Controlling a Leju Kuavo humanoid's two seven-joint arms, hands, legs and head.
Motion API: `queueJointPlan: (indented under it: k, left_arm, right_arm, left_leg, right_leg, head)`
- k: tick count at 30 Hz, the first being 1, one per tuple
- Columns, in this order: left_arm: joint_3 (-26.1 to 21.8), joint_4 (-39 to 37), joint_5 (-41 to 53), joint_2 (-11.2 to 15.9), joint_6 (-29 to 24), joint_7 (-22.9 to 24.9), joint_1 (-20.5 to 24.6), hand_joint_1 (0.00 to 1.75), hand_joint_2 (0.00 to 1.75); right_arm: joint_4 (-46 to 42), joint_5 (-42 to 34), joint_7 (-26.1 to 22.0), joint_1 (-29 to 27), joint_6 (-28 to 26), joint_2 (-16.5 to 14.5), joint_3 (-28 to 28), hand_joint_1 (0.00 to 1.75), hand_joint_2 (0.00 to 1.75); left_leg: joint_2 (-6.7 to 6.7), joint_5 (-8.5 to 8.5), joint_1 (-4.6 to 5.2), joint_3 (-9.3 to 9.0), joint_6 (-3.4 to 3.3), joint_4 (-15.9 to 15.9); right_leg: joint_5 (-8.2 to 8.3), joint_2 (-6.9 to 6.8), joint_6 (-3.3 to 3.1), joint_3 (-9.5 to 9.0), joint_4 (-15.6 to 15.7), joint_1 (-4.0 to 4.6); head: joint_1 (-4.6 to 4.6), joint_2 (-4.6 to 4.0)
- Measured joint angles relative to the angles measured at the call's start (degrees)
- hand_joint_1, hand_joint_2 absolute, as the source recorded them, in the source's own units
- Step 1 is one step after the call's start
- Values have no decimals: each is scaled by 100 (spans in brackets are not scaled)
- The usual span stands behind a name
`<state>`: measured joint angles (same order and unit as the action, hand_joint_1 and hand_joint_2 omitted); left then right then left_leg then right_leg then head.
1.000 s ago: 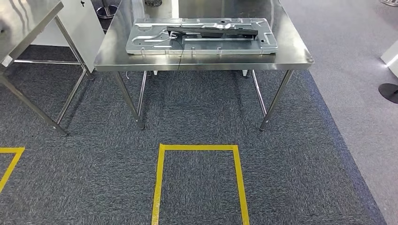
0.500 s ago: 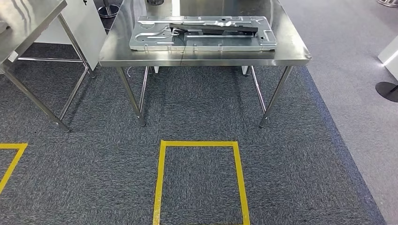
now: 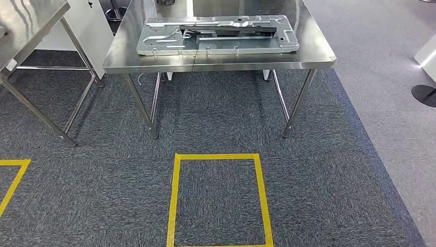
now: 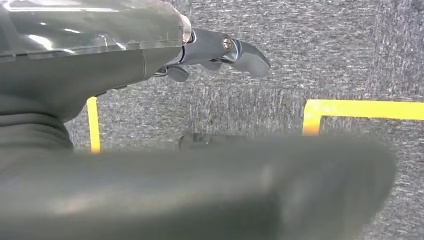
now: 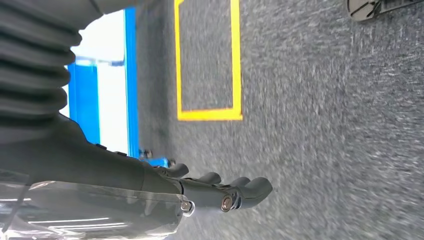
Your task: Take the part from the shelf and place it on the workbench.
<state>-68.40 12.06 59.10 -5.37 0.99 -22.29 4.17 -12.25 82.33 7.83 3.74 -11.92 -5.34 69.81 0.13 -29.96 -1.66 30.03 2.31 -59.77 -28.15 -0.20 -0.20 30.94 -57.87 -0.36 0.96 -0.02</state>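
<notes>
The part (image 3: 218,34), a flat stamped metal panel, is seen lying on the steel bench (image 3: 319,51), apparently already delivered. The left robot hand (image 4: 220,50) and right robot hand (image 5: 225,192) are hung over the carpet, fingers loosely extended, nothing being held, presumably because no load remains.

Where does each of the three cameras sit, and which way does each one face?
Head view: high on the body, facing forward and down at the steel table, the metal part on it.
Left wrist view: behind the left hand, facing carpet.
Right wrist view: behind the right hand, facing carpet.
Shared: yellow floor square.
</notes>
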Motion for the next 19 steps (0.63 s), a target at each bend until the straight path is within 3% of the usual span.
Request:
queueJointPlan:
  k: [2,3,4,11,16,18,19]
  left_arm:
    - [-3,-8,-22,-18,-2,7,2,0,175]
    - [-6,-8,-38,-15,-9,4,1,0,175]
    - [-9,-8,-54,-14,-17,7,0,0,175]
    - [-7,-8,-174,-4,-28,132,-4,0,175]
    - [329,-2,-569,41,-13,283,-70,0,175]
    - [503,13,-749,62,-14,348,-102,0,87]
    - [548,17,-793,67,-14,364,-110,0,58]
  right_arm:
    - [-3,-27,-59,5,-32,16,43,0,87]
    - [-2,-46,-120,6,-37,14,58,0,131]
    - [-1,-72,-183,6,-35,14,73,0,175]
    - [-1,-282,-277,17,-17,15,148,0,175]
    - [-19,-861,-310,-29,72,27,-173,0,175]
    - [-37,-1109,-322,-55,103,36,-340,0,175]
    - [-41,-1168,-325,-62,108,38,-382,0,175]
  left_leg:
    - [-38,-4,-4,-47,-70,158]
    - [-43,18,5,-31,-138,148]
    - [-43,17,15,-26,-132,146]
    - [-44,24,58,-10,-186,141]
    - [-44,23,67,-8,-189,140]
    - [-44,24,70,-8,-189,141]
    - [-44,24,70,-8,-189,141]
  right_leg:
    - [-31,22,39,48,-76,42]
    - [-25,27,50,55,-76,37]
    - [-15,29,65,59,-66,35]
    - [16,31,129,59,-31,-6]
    - [20,31,134,63,-28,-5]
    - [20,31,134,65,-28,-2]
    - [20,31,134,65,-29,-2]
  head:
    - [-1,0]
    - [-1,0]
    - [-1,-1]
    - [0,-1]
    - [0,-1]
    - [0,-1]
    - [0,-1]
